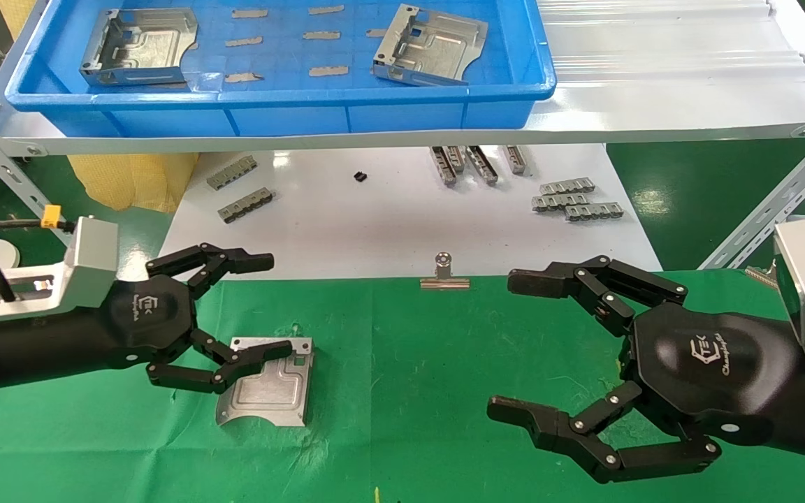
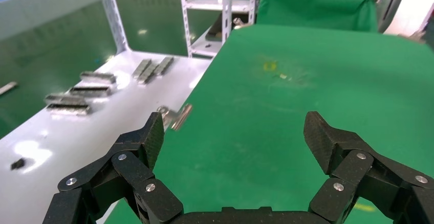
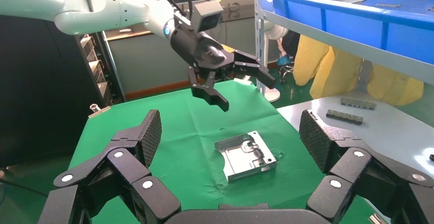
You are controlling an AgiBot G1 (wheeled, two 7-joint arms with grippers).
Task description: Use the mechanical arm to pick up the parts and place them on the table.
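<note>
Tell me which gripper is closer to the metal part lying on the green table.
Left. The left gripper hangs open well above the part, not touching it. The right gripper, also open, is well off across the green table.

Each end effector, left [image 1: 235, 314] and right [image 1: 549, 349], has a glossy black hexagonal palm printed with a white logo, and jointed black fingers pinned with silver rivets (their inner pads are textured). A silver-grey block sits at each wrist. Black cable and a yellow connector [image 1: 52, 215] run along the left, whose arm segment [image 3: 77, 9] is white.
</note>
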